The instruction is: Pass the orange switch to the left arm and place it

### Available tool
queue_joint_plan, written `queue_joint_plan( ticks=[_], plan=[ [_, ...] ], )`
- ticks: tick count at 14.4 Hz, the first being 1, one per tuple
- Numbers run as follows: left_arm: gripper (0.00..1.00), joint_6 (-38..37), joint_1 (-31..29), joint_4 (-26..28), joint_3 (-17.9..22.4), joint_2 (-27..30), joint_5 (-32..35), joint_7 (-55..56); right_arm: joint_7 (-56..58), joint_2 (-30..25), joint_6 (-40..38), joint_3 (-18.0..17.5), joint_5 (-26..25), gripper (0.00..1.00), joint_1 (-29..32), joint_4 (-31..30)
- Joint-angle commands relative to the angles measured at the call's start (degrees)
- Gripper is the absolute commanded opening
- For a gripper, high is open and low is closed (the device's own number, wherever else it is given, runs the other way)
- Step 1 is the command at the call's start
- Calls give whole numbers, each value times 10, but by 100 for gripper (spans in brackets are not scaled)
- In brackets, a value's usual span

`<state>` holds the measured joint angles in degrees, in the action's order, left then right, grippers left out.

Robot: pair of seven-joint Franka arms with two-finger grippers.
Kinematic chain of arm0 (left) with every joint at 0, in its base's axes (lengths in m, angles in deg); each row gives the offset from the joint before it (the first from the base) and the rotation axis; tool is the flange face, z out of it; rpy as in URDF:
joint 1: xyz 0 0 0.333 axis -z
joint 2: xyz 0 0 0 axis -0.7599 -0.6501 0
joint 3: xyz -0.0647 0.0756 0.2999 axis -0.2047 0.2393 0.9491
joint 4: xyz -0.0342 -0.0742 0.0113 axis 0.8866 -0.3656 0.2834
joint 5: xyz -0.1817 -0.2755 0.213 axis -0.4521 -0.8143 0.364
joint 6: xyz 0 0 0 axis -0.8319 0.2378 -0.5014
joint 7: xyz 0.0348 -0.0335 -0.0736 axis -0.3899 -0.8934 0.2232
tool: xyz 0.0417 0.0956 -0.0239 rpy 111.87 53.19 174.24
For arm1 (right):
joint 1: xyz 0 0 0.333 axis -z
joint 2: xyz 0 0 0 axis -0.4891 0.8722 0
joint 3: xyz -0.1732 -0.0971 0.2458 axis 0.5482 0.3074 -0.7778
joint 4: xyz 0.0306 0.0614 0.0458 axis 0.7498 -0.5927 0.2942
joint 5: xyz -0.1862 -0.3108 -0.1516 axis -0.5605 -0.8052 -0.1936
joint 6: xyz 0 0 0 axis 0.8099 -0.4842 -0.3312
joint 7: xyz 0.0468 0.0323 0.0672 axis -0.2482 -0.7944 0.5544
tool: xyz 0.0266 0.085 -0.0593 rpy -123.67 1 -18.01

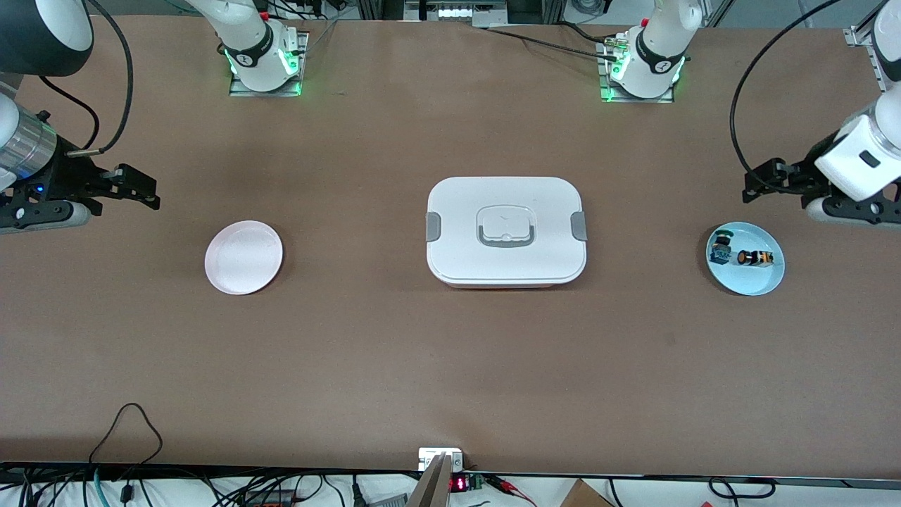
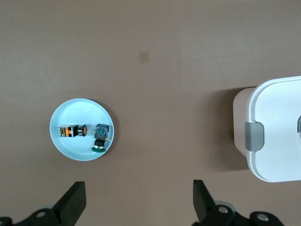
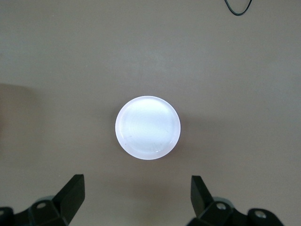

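The orange switch (image 1: 754,258) lies on its side in a light blue plate (image 1: 764,282) at the left arm's end of the table, beside a green-blue-topped part (image 1: 721,247). In the left wrist view the switch (image 2: 73,131) lies in that plate (image 2: 70,113). The white box (image 1: 505,230) with grey latches sits mid-table and also shows in the left wrist view (image 2: 277,132). My left gripper (image 1: 757,183) hangs open and empty above the table beside the blue plate. My right gripper (image 1: 144,191) hangs open and empty near a pale pink plate (image 1: 243,256), seen also in the right wrist view (image 3: 147,127).
The arm bases (image 1: 264,60) (image 1: 644,67) stand along the table edge farthest from the front camera. Cables (image 1: 130,422) and small devices (image 1: 450,468) lie at the edge nearest that camera. A black cable loop (image 3: 237,7) shows in the right wrist view.
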<state>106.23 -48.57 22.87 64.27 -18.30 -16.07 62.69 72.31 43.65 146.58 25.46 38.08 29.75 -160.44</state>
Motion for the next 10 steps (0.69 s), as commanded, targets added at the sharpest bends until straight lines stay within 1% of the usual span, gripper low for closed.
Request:
queue_joint_plan(
  ticks=[1,5,7,10],
  plan=[
    [100,18,38,30,33,26,0,14,-4,-5,4,4,-10,100,-7,-3],
    [100,13,39,11,32,9,2,9,-3,-5,4,4,-10,100,-8,-2],
    [100,8,39,10,31,10,2,6,-3,-4,5,4,-10,100,-9,-2],
    [100,-19,38,9,31,13,2,4,-3,-4,5,4,-10,100,-9,-1]
  ],
)
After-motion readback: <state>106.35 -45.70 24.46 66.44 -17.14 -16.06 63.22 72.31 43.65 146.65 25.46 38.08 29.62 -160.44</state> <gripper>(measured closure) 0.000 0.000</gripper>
